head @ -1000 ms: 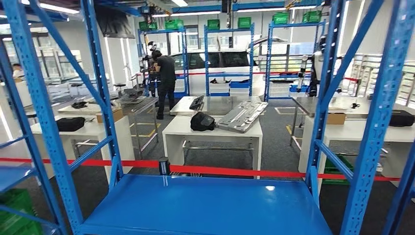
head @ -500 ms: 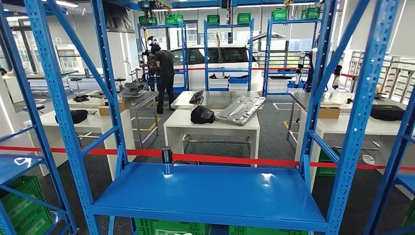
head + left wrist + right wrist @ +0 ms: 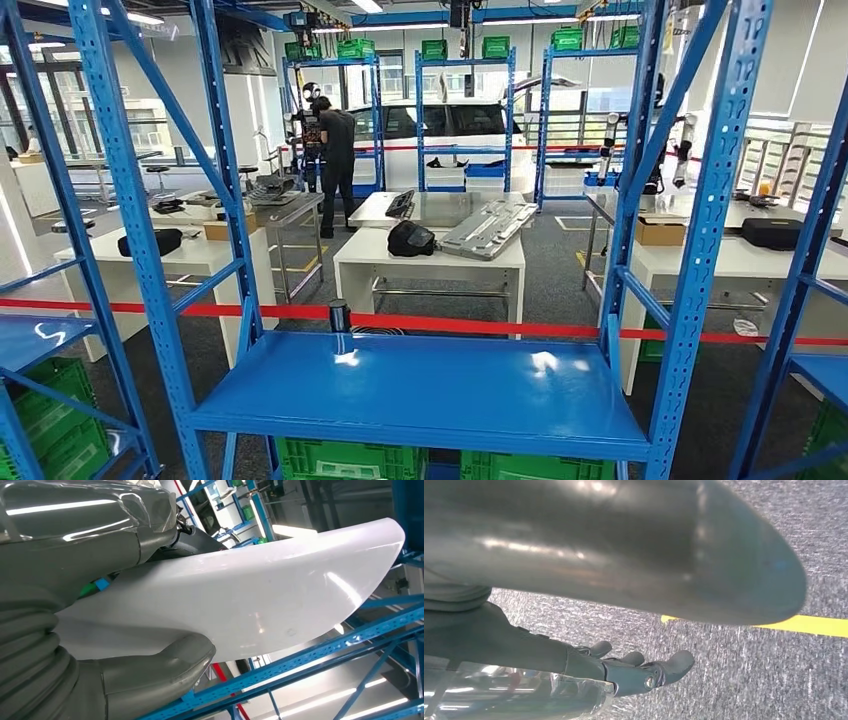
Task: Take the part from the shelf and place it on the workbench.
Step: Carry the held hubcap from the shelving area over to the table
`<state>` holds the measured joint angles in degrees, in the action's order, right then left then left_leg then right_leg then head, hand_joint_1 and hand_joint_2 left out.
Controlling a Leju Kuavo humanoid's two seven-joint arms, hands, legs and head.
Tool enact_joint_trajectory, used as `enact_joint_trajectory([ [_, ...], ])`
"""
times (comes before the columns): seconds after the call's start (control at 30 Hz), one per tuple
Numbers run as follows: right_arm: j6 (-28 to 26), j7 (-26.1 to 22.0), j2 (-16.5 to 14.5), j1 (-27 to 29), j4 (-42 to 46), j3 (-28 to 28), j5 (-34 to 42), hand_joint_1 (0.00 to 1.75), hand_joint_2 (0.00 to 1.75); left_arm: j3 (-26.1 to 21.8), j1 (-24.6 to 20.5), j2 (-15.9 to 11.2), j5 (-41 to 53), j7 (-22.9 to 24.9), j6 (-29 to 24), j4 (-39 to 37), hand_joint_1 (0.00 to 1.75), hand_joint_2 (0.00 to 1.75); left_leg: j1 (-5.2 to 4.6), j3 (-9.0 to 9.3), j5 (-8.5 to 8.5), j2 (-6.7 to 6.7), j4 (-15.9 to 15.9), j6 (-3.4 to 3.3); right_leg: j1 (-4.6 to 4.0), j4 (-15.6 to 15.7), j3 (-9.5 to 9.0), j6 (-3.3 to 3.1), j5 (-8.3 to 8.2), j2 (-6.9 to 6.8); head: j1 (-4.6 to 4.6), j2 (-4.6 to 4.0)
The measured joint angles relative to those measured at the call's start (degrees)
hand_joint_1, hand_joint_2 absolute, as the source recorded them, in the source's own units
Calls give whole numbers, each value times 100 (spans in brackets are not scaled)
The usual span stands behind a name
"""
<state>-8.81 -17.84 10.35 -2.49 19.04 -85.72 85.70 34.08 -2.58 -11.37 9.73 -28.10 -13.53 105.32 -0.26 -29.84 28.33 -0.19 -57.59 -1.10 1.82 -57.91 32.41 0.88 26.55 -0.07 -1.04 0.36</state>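
Note:
In the left wrist view my left hand (image 3: 95, 550) grips a white, glossy, curved part (image 3: 250, 595). Its thick grey thumb (image 3: 155, 667) presses one side of the part, and the part hides the fingers behind it. Blue rack beams pass behind the part. My right hand (image 3: 619, 672) hangs over grey carpet with its dark fingers (image 3: 671, 665) stretched out and nothing in them. Straight ahead in the head view is the blue shelf board (image 3: 420, 390), bare. Beyond it stands a white workbench (image 3: 430, 262).
Blue rack uprights (image 3: 150, 260) (image 3: 690, 260) frame the shelf. Green crates (image 3: 350, 462) sit below it. A red barrier tape (image 3: 450, 325) runs behind. The workbench carries a dark item (image 3: 410, 238) and a grey metal panel (image 3: 490, 228). A person (image 3: 338, 160) stands far back. A yellow floor line (image 3: 814, 625) crosses the carpet.
The whole head picture has shifted, so the camera has moved. The shelf board now lies farther off and higher, and green crates beneath it have come into sight.

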Motion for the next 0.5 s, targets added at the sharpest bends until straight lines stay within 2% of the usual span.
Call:
enact_joint_trajectory([
  [0.07,1,0,-2,0,0,0,0,0,0,-4,1,-2,3,-1,0,3,175,175,-28,-13,-62,9,63,-44,9,25,13,75,-44,-3,-5,3],
  [0.13,1,0,0,0,-2,1,0,0,0,-5,-7,3,4,-1,0,6,175,175,-11,-13,-175,30,189,-121,-5,-109,106,86,56,-3,4,4],
  [0.17,1,0,1,-1,-2,1,0,0,0,-4,-9,9,4,-1,0,7,175,175,0,-24,-233,41,245,-155,-14,-342,218,60,200,-2,15,3],
  [0.23,1,1,12,3,-2,1,0,0,0,0,-4,14,4,-1,0,3,175,175,-19,-105,-302,48,262,-191,-18,-1086,538,6,577,1,34,3],
  [0.27,1,2,18,6,-3,0,0,0,0,3,5,15,4,-1,0,0,175,175,-33,-147,-329,48,258,-193,-20,-1400,654,8,701,1,39,3],
  [0.3,1,2,25,9,-3,1,0,0,0,5,12,15,7,-1,0,-2,175,175,-43,-185,-356,47,253,-194,-22,-1534,677,31,745,0,42,3],
  [0.33,1,2,28,9,-4,1,0,0,0,6,17,15,10,-1,0,-3,175,175,-49,-218,-377,46,241,-192,-22,-1420,573,70,693,0,45,4],
  [0.43,1,2,39,5,-8,2,0,0,0,4,24,17,22,-1,4,-3,175,175,-51,-286,-401,43,162,-173,-21,-349,-84,179,336,-2,51,3],
  [0.47,1,2,40,4,-9,2,0,0,0,4,24,17,24,-1,6,-3,175,175,-51,-296,-401,43,142,-171,-20,-147,-202,191,276,-3,54,3],
  [0.5,1,2,40,4,-9,2,0,0,0,4,24,17,24,-1,7,-3,175,175,-51,-300,-401,43,134,-170,-20,-91,-235,193,262,-3,54,4],
])
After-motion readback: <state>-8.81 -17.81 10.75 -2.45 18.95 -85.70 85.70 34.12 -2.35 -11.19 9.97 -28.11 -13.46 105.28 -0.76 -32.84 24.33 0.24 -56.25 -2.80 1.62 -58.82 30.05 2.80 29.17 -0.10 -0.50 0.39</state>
